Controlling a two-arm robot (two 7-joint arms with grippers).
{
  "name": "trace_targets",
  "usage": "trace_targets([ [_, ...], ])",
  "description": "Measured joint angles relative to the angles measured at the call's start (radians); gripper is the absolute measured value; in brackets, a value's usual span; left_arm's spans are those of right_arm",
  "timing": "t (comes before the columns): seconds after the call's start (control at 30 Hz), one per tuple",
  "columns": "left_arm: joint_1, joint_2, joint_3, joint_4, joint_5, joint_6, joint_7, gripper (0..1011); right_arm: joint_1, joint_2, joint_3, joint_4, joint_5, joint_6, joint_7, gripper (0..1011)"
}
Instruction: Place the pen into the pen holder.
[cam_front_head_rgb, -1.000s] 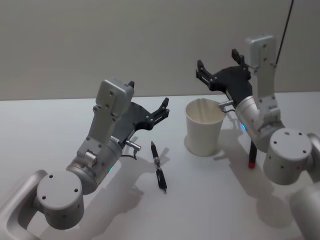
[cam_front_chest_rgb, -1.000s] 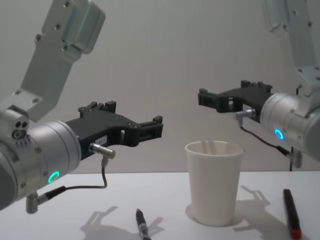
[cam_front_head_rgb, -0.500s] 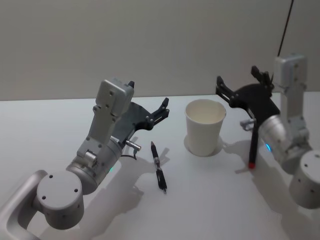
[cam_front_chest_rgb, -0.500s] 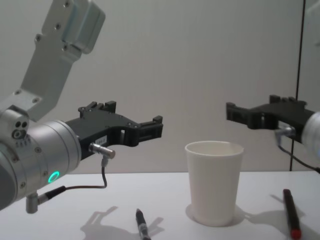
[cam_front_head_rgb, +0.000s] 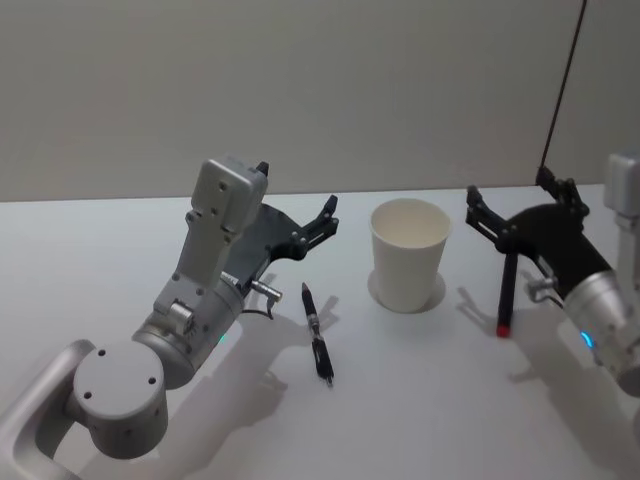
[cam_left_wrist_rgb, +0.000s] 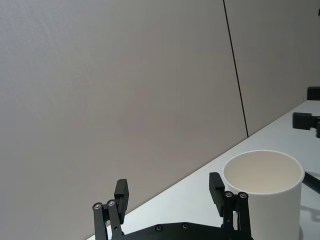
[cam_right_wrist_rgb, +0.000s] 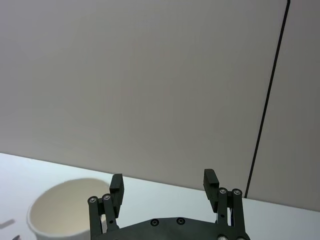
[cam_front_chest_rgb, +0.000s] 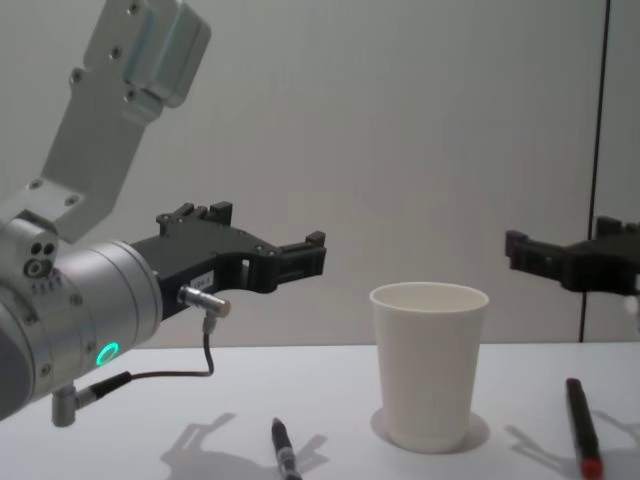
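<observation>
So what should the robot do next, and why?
Probably lower the right gripper onto the red-tipped pen: its jaws are open and it hovers above that pen, which lies beside the empty pen holder. The left gripper hangs open near the black pen.

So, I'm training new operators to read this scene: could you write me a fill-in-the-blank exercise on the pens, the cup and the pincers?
1. The pen holder stands upright with ____ inside it.
2. The black pen lies on the table on the robot's ____ side of the pen holder.
3. The other pen has a ____ tip.
4. The left pincer and the right pincer both have their fingers ____.
Missing words: nothing; left; red; open.
</observation>
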Motion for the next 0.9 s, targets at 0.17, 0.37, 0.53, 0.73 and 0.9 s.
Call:
trace_targets([
  [0.17,0.000,0.000,0.000,0.000,0.000,0.000,0.000,1001,-0.050,0.039,0.008,-0.051,0.037,0.003,0.005,1002],
  [0.37,0.000,0.000,0.000,0.000,0.000,0.000,0.000,1001,-0.103,0.081,0.016,-0.106,0.076,0.006,0.010,1002],
  [0.53,0.000,0.000,0.000,0.000,0.000,0.000,0.000,1001,-0.128,0.101,0.020,-0.131,0.094,0.007,0.012,1002],
  [0.73,0.000,0.000,0.000,0.000,0.000,0.000,0.000,1001,-0.136,0.107,0.021,-0.139,0.100,0.007,0.013,1002],
  [0.9,0.000,0.000,0.000,0.000,0.000,0.000,0.000,1001,-0.136,0.107,0.021,-0.140,0.100,0.007,0.013,1002],
])
